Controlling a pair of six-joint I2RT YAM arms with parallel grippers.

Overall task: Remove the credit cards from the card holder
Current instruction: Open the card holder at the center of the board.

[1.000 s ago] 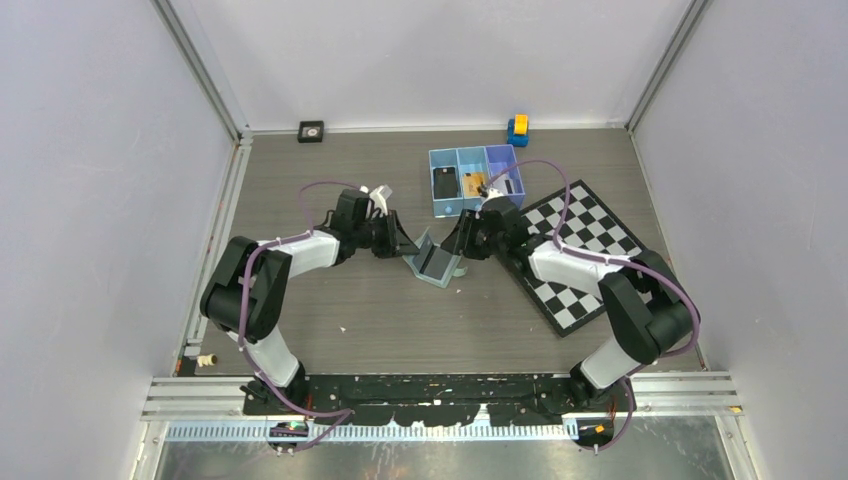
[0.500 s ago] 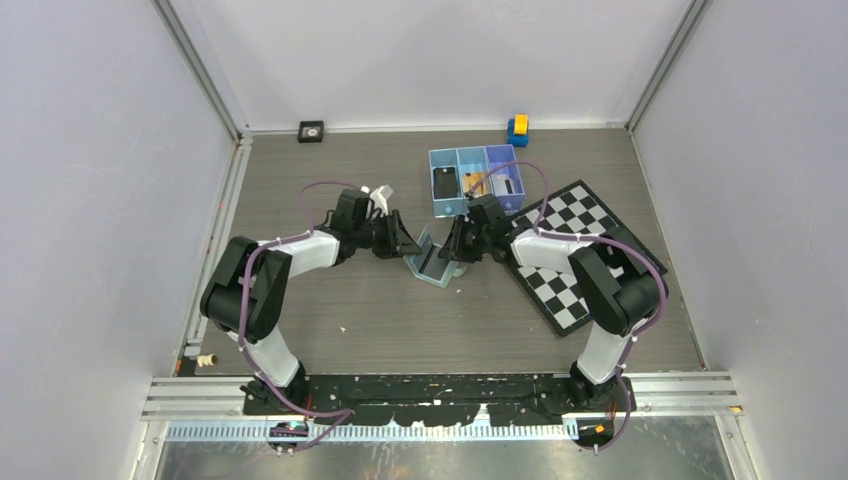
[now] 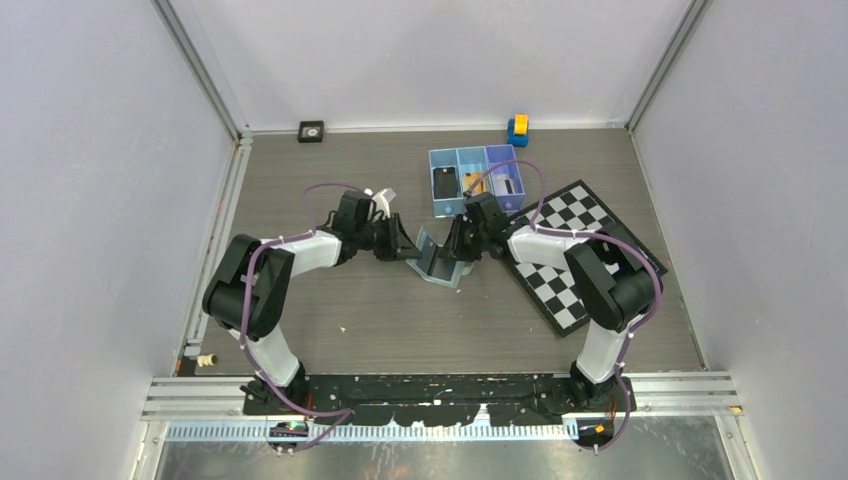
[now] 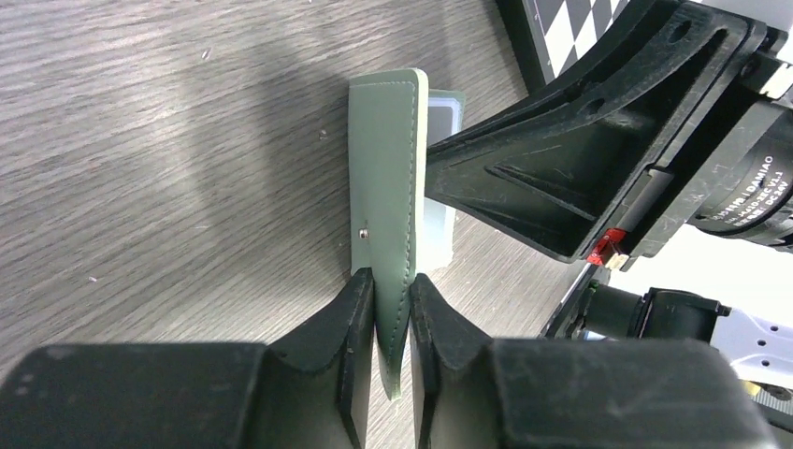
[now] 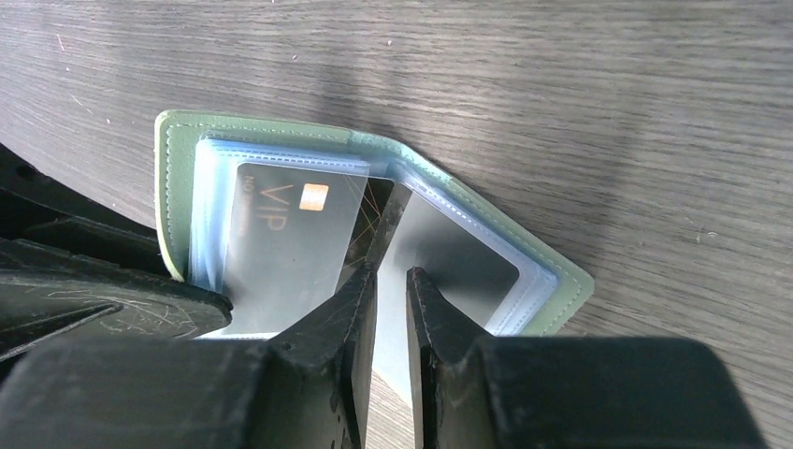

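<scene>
The sage-green card holder (image 3: 437,262) stands open in a V on the table. My left gripper (image 3: 408,245) is shut on its left flap; in the left wrist view the flap (image 4: 388,168) runs edge-on between my fingers (image 4: 393,285). My right gripper (image 3: 456,246) hovers over the open inner faces (image 5: 468,253), jaws a narrow gap apart with nothing clearly between them (image 5: 391,276). A pale grey-white card marked VIP (image 5: 281,238) sits in the left clear sleeve. A black card (image 3: 444,182) and a gold-orange card (image 3: 470,183) lie in the blue tray.
The blue three-compartment tray (image 3: 476,152) stands just behind the card holder. A chessboard (image 3: 585,250) lies at the right, under my right arm. A yellow and blue toy (image 3: 517,129) and a small black square (image 3: 311,131) sit at the back wall.
My right gripper has moved down over the open card holder. The left gripper has kept its hold and tilted the flap slightly.
</scene>
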